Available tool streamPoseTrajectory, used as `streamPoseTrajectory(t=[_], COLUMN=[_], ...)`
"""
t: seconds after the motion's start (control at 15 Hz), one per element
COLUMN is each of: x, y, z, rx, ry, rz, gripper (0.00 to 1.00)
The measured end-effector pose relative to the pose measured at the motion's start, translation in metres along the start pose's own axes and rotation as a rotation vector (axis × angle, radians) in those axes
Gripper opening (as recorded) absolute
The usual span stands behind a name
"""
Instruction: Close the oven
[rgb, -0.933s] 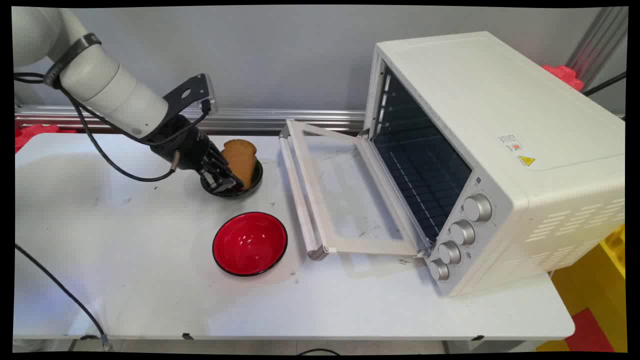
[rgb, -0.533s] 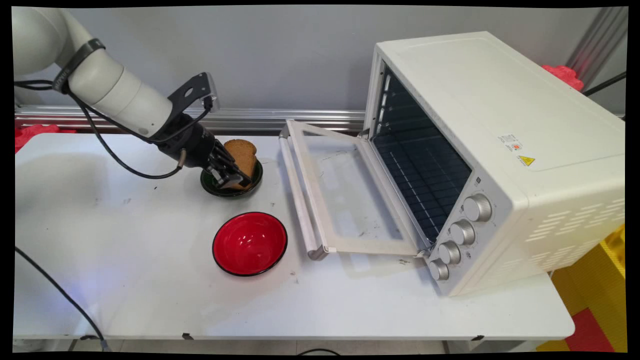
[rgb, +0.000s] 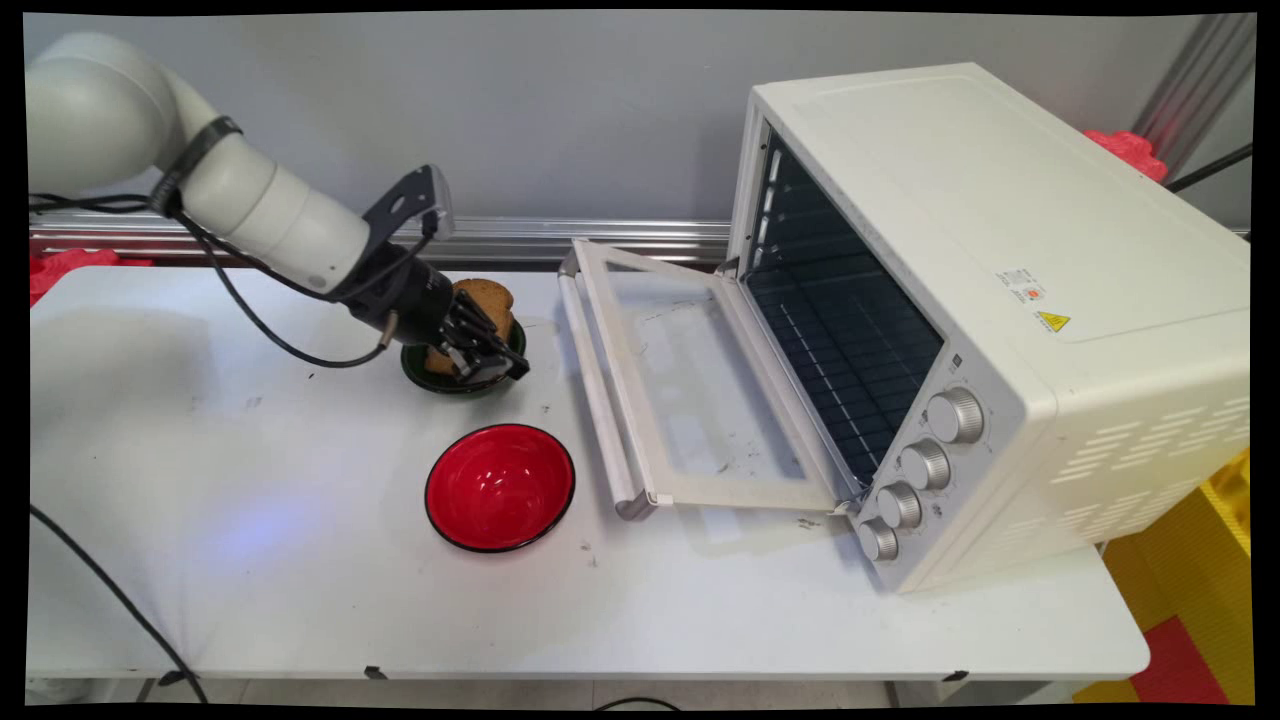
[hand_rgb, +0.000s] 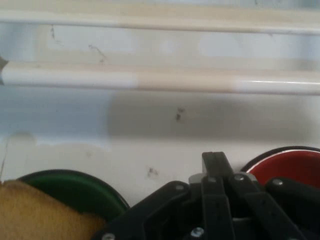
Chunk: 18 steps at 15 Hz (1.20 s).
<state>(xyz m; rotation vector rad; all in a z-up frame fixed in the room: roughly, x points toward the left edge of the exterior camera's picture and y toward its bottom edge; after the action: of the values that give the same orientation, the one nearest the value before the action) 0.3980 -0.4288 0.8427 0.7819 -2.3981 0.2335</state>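
Note:
A slice of brown toast (rgb: 487, 299) leans in a small dark green dish (rgb: 418, 373) at the back of the white table. My gripper (rgb: 503, 366) reaches down from the left and sits low over the dish's near right side, in front of the toast. In the hand view the toast (hand_rgb: 35, 212) and the green dish (hand_rgb: 75, 187) lie at the lower left, outside the gripper (hand_rgb: 215, 159). Its fingers look shut, with nothing between them.
A red bowl (rgb: 500, 487) with a black rim stands just in front of the dish and shows at the right of the hand view (hand_rgb: 292, 165). A white toaster oven (rgb: 1000, 300) stands at the right, its glass door (rgb: 700, 400) folded down, handle bar (rgb: 597, 400) toward the dish.
The gripper has moved right, from the toast's left side across its front to the dish's right rim. The toast now shows less, partly hidden behind the hand.

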Motion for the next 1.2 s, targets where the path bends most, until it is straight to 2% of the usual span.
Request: streamPoseTrajectory(t=[0.67, 1.2], x=[-0.005, -0.005], y=[-0.009, -0.010], z=[0.054, 0.079], rx=[-0.034, -0.046], ry=[0.039, 0.056], rz=[0.047, 0.049], gripper=[0.00, 0.00])
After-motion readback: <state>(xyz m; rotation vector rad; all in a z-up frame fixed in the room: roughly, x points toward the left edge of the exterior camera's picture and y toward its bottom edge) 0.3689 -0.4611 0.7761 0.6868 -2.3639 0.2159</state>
